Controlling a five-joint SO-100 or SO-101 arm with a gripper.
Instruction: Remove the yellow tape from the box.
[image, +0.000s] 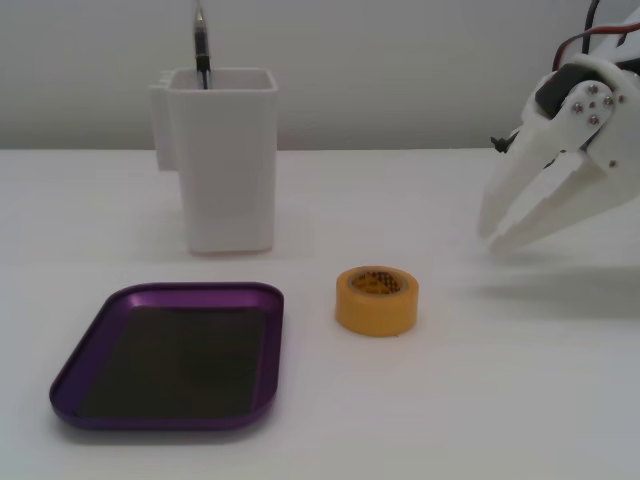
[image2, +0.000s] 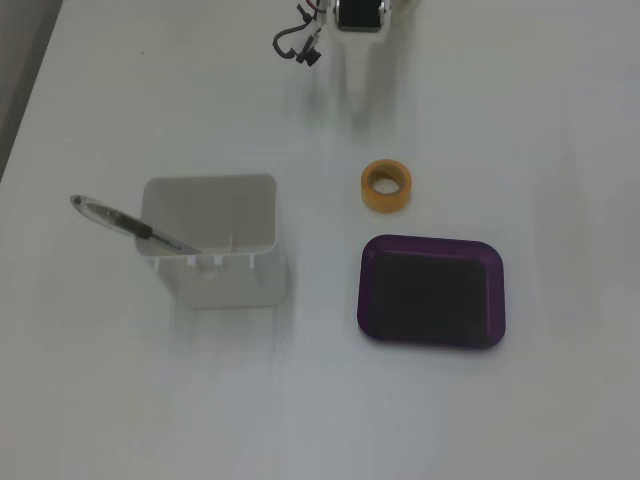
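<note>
The yellow tape (image: 376, 300) lies flat on the white table, just right of the box and apart from it. In the other fixed view the tape (image2: 386, 186) sits just beyond the box's far rim. The box (image: 70, 385) is a shallow purple tray with a dark bottom and nothing in it; its rim also shows from above (image2: 497, 300). My gripper (image: 492, 240) hangs at the right, well clear of the tape, with its white fingers shut and nothing between them. From above the gripper (image2: 360, 100) is a pale blur near the top edge.
A tall white square container (image: 225, 160) with a pen (image: 201, 45) in it stands behind the box; from above the container (image2: 210, 240) is left of the box. Dark cables (image2: 298, 42) hang by the gripper's wrist.
</note>
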